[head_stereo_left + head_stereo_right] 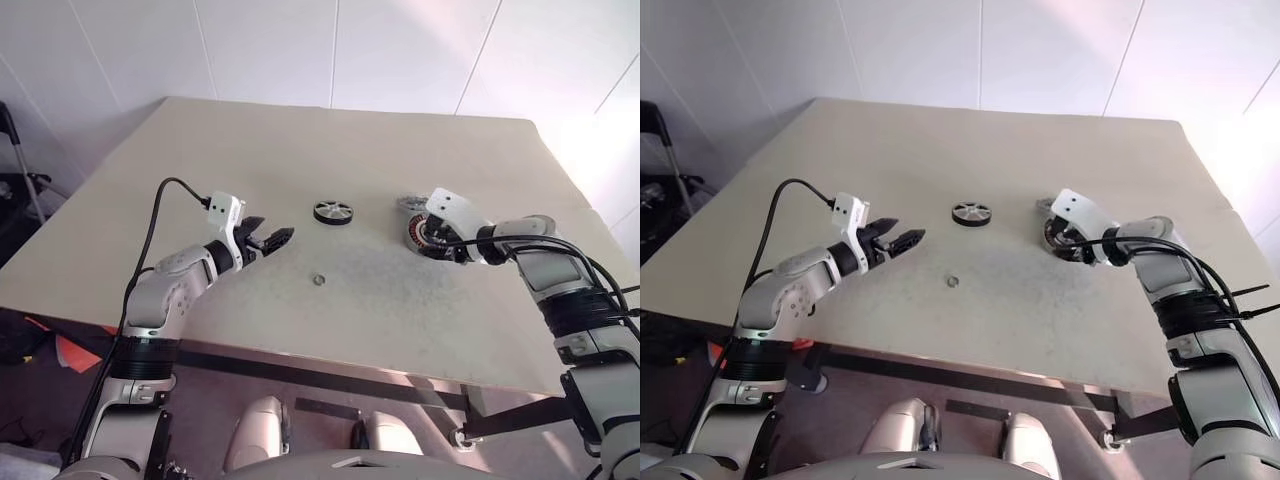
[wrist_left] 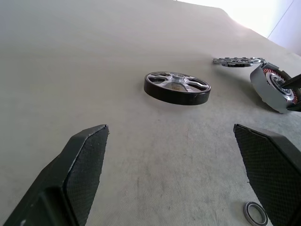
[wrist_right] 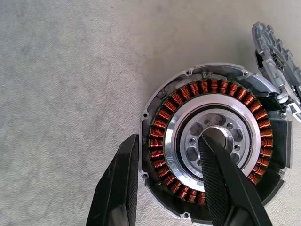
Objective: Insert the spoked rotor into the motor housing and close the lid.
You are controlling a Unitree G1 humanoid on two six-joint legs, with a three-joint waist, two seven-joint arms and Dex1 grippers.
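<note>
Left eye view: pale surface (image 1: 300, 170) carrying the parts. Spoked rotor (image 1: 333, 212) lying flat near the middle, untouched. Left tool (image 1: 272, 239) hovering short of it, fingers spread wide, nothing between them. Tiny metal ring (image 1: 319, 281) lying apart, nearer the front edge. Over on the right, motor housing (image 1: 422, 233) with the right tool (image 1: 446, 245) down on it, tipped up toward the camera rather than lying flat. Lid (image 1: 410, 204) just behind the housing, at its far side.

Right eye view: same layout, rotor between the two arms, housing under the right wrist, lid peeking out at its far rim.

Left wrist view: two black padded fingers (image 2: 82, 165) standing far apart, empty. Rotor straight ahead on the surface, silver spokes up. Beyond it the housing raised on edge, coils showing, with the lid flat behind it. Small ring close by one finger.

Right wrist view: housing seen face-on, ring of reddish coil windings around a silver hub. One finger pressed into the hub's centre hole, the other outside the rim, so the wall with its windings pinched between them: tool gripping the housing. Ribbed edge of the lid touching or almost touching the housing's far side; hard to tell which.
</note>
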